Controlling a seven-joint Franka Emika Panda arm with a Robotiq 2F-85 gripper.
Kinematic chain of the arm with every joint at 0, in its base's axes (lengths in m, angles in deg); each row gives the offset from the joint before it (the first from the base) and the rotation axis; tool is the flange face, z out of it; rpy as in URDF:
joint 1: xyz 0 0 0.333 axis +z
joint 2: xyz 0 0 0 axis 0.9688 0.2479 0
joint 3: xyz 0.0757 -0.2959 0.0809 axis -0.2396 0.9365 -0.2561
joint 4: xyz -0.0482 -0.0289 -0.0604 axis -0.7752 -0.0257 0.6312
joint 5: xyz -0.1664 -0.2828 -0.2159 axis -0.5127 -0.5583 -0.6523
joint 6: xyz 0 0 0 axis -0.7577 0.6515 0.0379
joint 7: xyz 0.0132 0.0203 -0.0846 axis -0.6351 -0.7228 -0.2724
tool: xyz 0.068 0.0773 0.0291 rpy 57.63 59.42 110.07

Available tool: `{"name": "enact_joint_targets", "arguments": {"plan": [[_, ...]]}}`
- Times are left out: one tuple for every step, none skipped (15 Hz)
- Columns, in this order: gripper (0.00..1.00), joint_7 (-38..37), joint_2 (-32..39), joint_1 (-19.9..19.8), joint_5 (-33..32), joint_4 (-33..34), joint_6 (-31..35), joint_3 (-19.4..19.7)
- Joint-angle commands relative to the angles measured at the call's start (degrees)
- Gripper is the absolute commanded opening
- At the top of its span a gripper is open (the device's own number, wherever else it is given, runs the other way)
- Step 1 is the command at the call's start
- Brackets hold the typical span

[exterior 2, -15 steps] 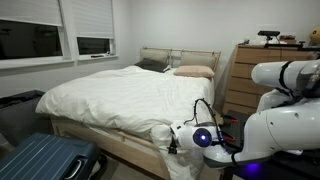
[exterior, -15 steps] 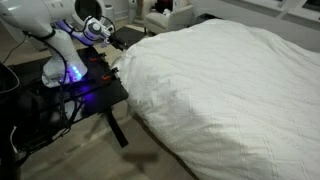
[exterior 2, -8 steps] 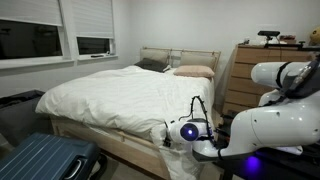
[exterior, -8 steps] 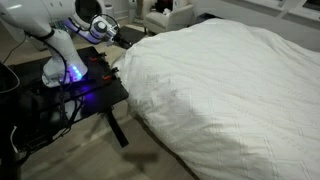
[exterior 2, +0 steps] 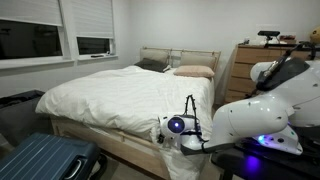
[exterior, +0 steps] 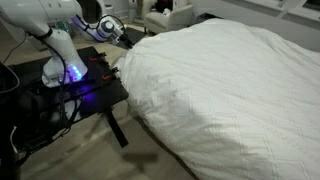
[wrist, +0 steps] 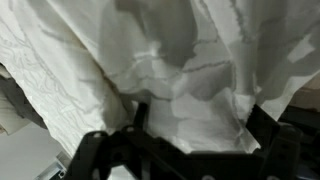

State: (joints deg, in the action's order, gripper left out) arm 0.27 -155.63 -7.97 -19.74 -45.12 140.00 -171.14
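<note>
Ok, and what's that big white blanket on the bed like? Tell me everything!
The white duvet looks soft and puffy, with faint stitched lines. It is spread over almost the whole bed, wrinkled, drooping over the wooden bed frame, and pillows peek out at its top edge. The open end effector hangs right at a crumpled corner; whether it touches is unclear.

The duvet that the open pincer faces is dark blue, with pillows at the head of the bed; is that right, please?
Not quite: the duvet is white, not dark blue, as the wrist view shows. The rest holds: the open pincer faces it, and pillows lie at the head of the bed.
</note>
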Motion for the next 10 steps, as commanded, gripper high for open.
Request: {"name": "enact_joint_targets", "arguments": {"plan": [[0.83, 0.2, 0.1, -2.2, -1.5, 2.6, -2.5, 0.1], [0.74, 0.4, 0.0, -2.3, -1.6, 2.8, -3.0, 0.2], [0.68, 0.4, 0.1, -2.2, -1.7, 2.8, -3.5, 0.4], [0.58, 0.7, 0.4, -2.2, -1.7, 2.6, -3.7, 0.4], [0.51, 1.3, 1.2, -2.4, -1.7, 2.3, -3.8, 0.2], [0.43, 1.7, 1.6, -2.4, -1.7, 2.1, -3.8, 0.2], [0.36, 2.0, 2.1, -2.5, -1.6, 1.7, -3.7, 0.3], [0.27, 2.5, 2.7, -2.7, -1.6, 1.4, -3.6, 0.3], [0.21, 3.0, 3.3, -2.9, -1.6, 1.1, -3.5, 0.3], [0.12, 4.2, 4.5, -3.3, -1.8, 0.6, -3.7, 0.2]]}}
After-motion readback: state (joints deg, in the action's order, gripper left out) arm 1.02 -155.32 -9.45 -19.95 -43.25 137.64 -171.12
